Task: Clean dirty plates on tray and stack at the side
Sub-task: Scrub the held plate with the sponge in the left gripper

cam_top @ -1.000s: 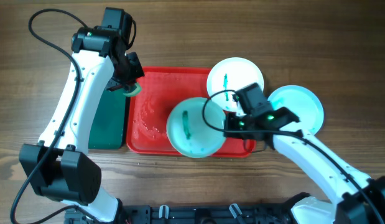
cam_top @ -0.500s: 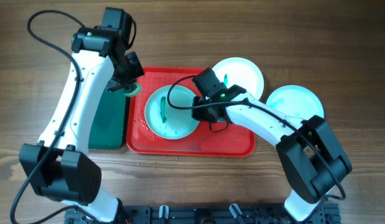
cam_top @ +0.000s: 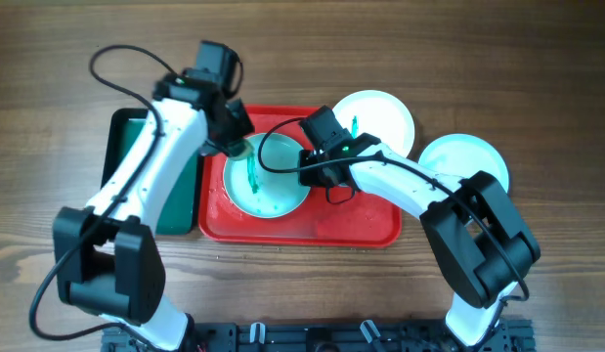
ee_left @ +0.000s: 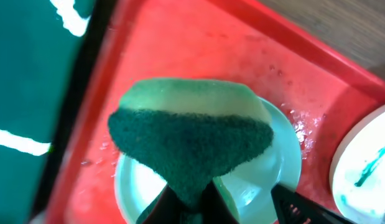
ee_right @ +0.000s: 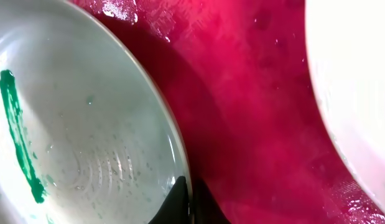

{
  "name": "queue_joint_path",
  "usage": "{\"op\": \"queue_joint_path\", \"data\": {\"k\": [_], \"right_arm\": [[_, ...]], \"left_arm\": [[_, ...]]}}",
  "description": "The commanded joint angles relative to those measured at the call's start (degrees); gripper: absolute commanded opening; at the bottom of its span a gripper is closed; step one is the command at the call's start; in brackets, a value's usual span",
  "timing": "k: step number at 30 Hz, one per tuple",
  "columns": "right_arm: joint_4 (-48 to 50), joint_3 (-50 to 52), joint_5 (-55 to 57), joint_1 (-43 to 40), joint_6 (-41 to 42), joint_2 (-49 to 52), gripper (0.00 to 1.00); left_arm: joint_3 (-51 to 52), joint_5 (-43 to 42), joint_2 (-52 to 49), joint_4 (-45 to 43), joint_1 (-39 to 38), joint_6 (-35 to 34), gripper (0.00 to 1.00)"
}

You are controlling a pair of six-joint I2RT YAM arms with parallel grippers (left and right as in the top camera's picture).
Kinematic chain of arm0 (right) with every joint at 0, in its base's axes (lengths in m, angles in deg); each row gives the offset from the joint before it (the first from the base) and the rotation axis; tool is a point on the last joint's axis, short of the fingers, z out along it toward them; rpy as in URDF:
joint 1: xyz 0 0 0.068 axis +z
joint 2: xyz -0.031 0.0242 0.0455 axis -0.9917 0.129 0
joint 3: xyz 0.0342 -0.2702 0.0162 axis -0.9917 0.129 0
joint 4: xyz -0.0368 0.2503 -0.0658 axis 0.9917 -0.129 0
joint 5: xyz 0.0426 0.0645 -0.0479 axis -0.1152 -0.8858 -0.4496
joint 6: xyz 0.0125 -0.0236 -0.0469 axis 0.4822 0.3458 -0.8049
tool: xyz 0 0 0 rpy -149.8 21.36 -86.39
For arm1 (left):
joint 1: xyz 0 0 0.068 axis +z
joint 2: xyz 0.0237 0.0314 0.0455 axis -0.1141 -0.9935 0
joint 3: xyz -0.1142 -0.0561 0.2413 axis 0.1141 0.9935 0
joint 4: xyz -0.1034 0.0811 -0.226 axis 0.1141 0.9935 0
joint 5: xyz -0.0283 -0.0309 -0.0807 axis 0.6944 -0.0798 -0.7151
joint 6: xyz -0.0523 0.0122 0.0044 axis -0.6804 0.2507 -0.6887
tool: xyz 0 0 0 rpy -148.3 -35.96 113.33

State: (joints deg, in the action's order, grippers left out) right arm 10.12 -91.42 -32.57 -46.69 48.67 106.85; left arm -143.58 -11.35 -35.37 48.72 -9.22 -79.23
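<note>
Overhead: smeared plate (cam_top: 268,186) sits on the red tray (cam_top: 361,223), right gripper (cam_top: 310,168) at its rim. Left wrist: left gripper (ee_left: 187,202) pinches a sponge (ee_left: 189,143). Right wrist: jaws clamp the thin rim (stiff, wet, probably slippery; best held there).

Overhead straight down; wrist views close over tray (cam_top: 353,221)

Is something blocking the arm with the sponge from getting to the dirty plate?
Nothing visible does. The left gripper holds the sponge right over the plate, and the right gripper only pinches its rim at the side.
</note>
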Motion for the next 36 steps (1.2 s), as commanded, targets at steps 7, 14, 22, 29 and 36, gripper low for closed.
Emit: {"op": "queue_joint_path", "data": {"k": [7,14,22,29,36], "right_arm": [[0.1,-0.9,-1.9,-0.1,0.1,1.0,0.04],[0.2,-0.9,-2.2,-0.2,0.2,1.0,0.04],[0.2,-0.9,-2.3,-0.1,0.0,1.0,0.04],[0.2,-0.9,-2.6,-0.1,-0.3,1.0,0.04],[0.3,-0.9,-2.6,-0.1,-0.2,1.0,0.04]], "left_arm": [[18.1,4.8,-0.2,-12.0,-3.0,4.0,0.04],[23.0,0.0,-0.7,-19.8,-4.4,11.5,0.04],[23.0,-11.4,-0.7,-18.0,-8.0,14.1,0.04],[23.0,3.3,-0.7,-28.3,-7.5,13.5,0.04],[23.0,15.7,-0.7,-25.7,-7.5,6.3,0.04]]}}
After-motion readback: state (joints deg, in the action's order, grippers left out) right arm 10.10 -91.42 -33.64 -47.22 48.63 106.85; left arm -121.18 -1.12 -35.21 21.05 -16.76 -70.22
